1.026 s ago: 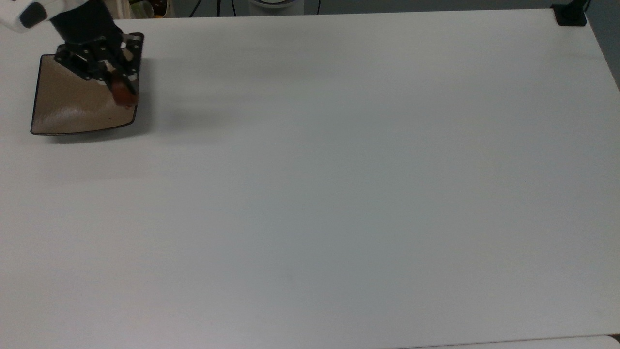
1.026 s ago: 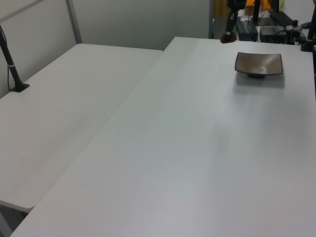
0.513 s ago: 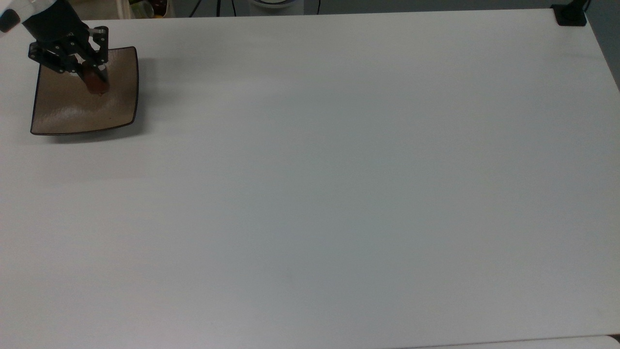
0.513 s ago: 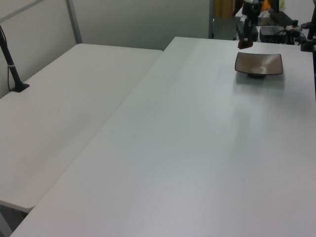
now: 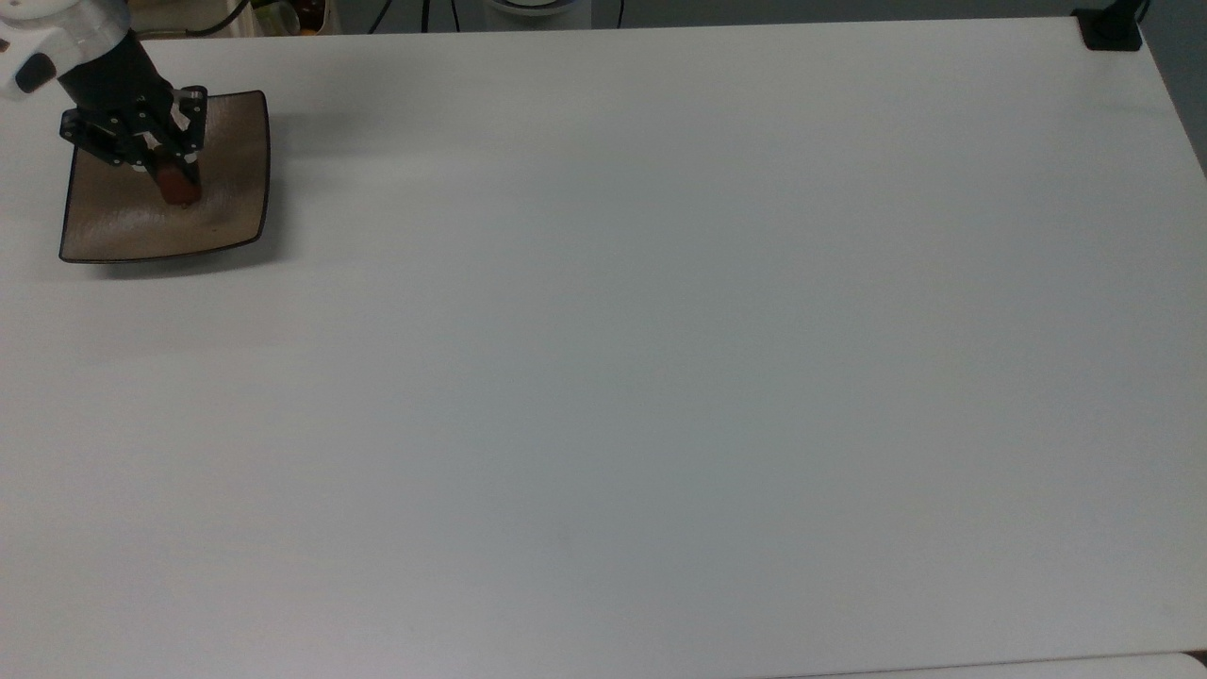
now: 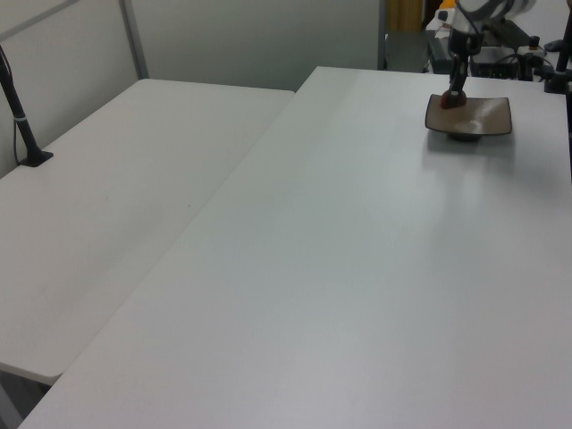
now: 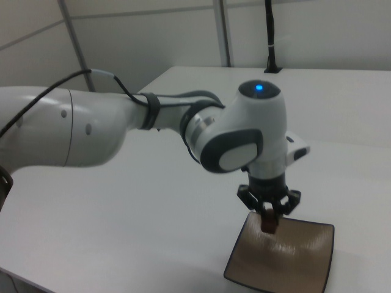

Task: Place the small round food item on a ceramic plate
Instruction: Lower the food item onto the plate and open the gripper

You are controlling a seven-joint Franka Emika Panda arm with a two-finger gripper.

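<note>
— Gleaming tan glaze, square, dark-rimmed: that ceramic plate (image 5: 141, 222) on the white counter (image 5: 660, 377)?
— Yes. The end effector (image 5: 174, 184) is clamped on the small round food item (image 5: 177, 188), glossy reddish-brown, directly beneath its fingers, over the plate's middle.

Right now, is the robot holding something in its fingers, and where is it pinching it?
Yes. The gripper holds the small round food item by its upper part; the lower end hangs below the fingers, over the ceramic plate.
</note>
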